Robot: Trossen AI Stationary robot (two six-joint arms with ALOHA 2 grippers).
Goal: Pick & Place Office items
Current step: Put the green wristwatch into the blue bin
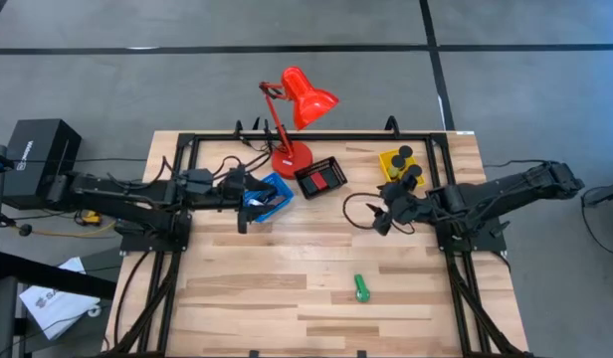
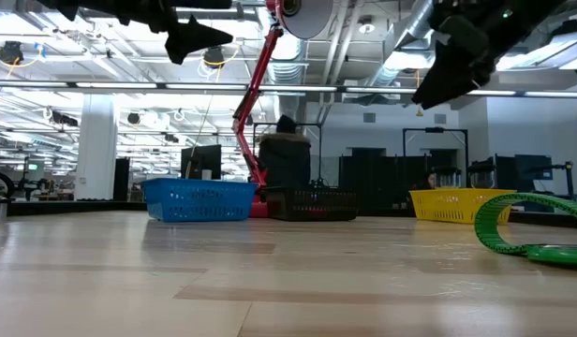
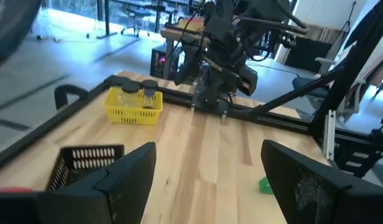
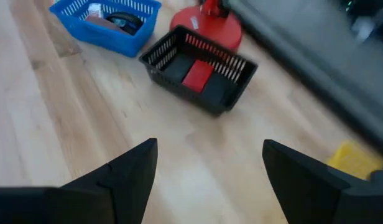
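Your blue plastic mesh tray [image 4: 104, 23] holds a dark round piece and a brown bar. The black mesh tray [image 4: 201, 68] beside it holds a red block [image 4: 197, 76] with black rectangles. The yellow tray [image 1: 398, 162] carries black round pieces [image 1: 406, 154]. The green piece with a curved loop lies alone on the wooden table [image 1: 287, 288], well apart from both grippers. Your left gripper [image 1: 242, 217] and right gripper [image 1: 381, 221] both hover with fingers spread wide, holding nothing.
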